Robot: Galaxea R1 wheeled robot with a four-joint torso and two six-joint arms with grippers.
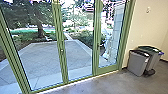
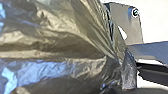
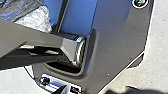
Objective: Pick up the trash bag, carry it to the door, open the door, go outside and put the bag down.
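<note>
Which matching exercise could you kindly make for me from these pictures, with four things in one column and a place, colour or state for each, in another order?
1. Door frame
2. Trash bag
3. Bins
4. Tree trunk

A. Outside, beyond the paving
B. Crumpled and shiny
C. Green
D. Grey, by the pale wall

Pairs: 1-C, 2-B, 3-D, 4-A.

A grey floor (image 1: 105, 85), mottled with faint lighter and darker patches, runs along the foot of the glass doors, catching a bright strip of light there. On it, near the wall, two grey bins stand upright close together: one with a black top (image 1: 137, 63), the other green-topped (image 1: 154, 60), partly behind it.
</note>
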